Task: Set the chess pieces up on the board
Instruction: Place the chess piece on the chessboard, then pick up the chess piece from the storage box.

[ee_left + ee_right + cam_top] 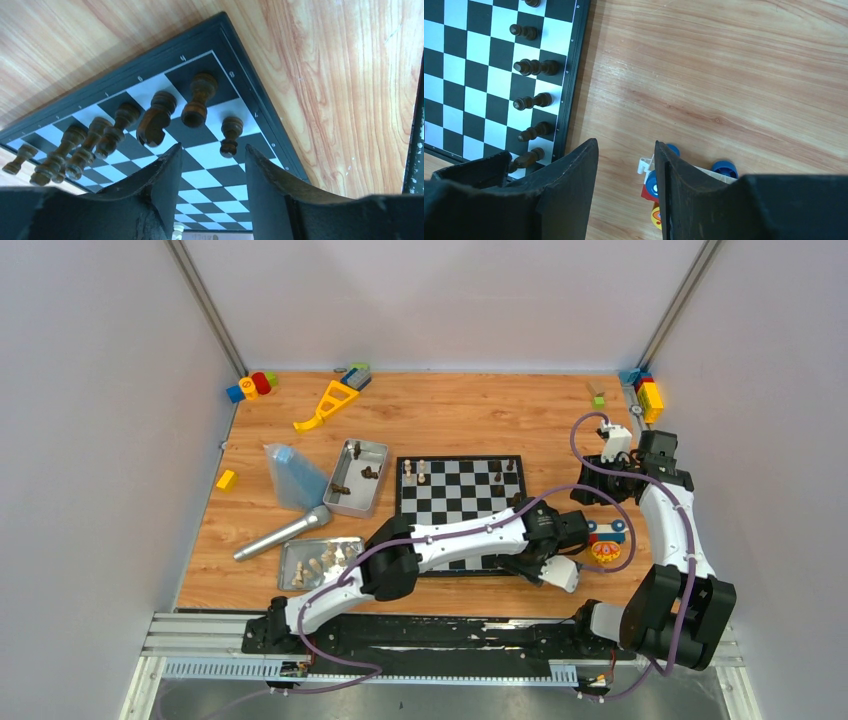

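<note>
We find the dark chess pieces [156, 117] lined along the chessboard's [247, 80] right edge, our left gripper [212, 156] above that edge and right gripper [625, 150] beside it, both parted and empty, and judge them light, rigid, tippy, best pinched mid-stem.

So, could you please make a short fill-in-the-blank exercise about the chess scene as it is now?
1. In the top view, the dark pieces stand in a row along the ____ edge of the board.
2. The tray nearer to the arms holds ____ pieces, not dark ones.
3. The left tool is open and holds ____.
4. The silver microphone lies to the ____ of the board.

Missing words: right; pale; nothing; left.
</note>
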